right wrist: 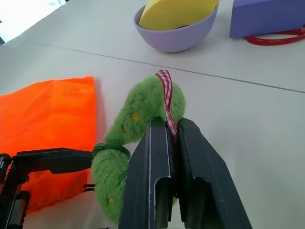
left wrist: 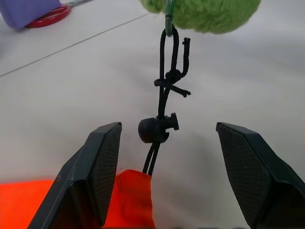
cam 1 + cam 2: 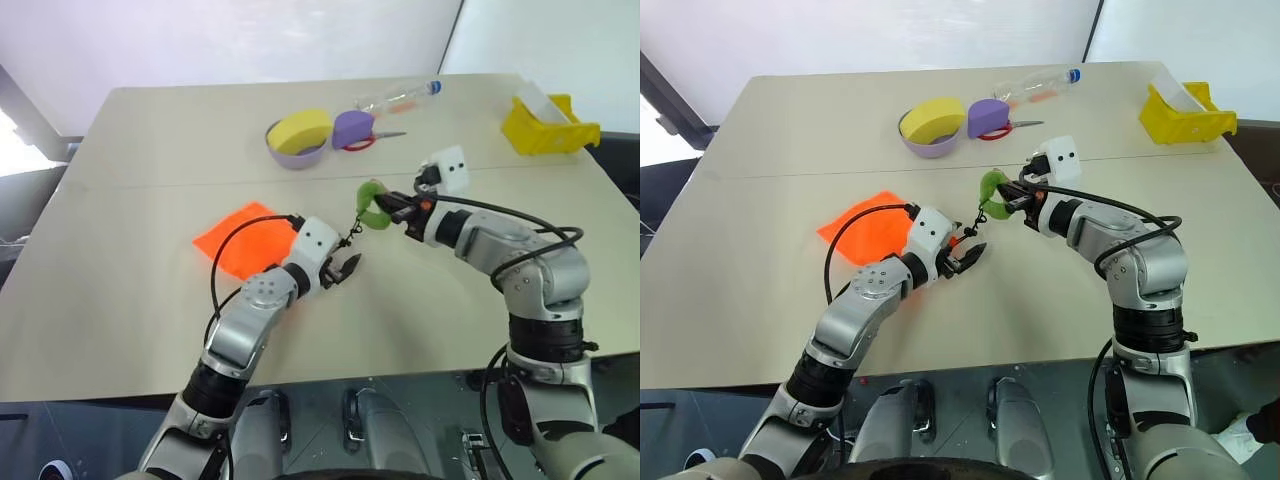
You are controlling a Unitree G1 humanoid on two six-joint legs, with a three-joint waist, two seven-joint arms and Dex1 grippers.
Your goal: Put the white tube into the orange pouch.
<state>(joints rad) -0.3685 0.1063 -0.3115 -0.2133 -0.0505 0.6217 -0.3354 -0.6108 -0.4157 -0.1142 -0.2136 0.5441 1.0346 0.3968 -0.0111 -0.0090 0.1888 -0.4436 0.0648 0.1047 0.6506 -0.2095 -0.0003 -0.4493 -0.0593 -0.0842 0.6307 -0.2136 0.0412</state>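
Observation:
The orange pouch (image 3: 245, 235) lies on the table, left of the middle, with one corner lifted. Its black cord (image 2: 164, 81) runs up through a round cord lock (image 2: 155, 130) to a fuzzy green charm (image 3: 372, 205). My right gripper (image 3: 395, 208) is shut on that charm at its red-and-white ribbon (image 1: 167, 95) and holds it above the table. My left gripper (image 3: 343, 268) is open at the pouch's corner. Its fingers (image 2: 97, 171) stand on either side of the cord lock without touching it. The white tube is out of view.
At the back stand a purple bowl (image 3: 297, 150) holding a yellow sponge, a purple block (image 3: 352, 128), red-handled scissors (image 3: 365, 143) and a clear bottle (image 3: 400, 97). A yellow bin (image 3: 548, 130) with something white in it sits at the far right.

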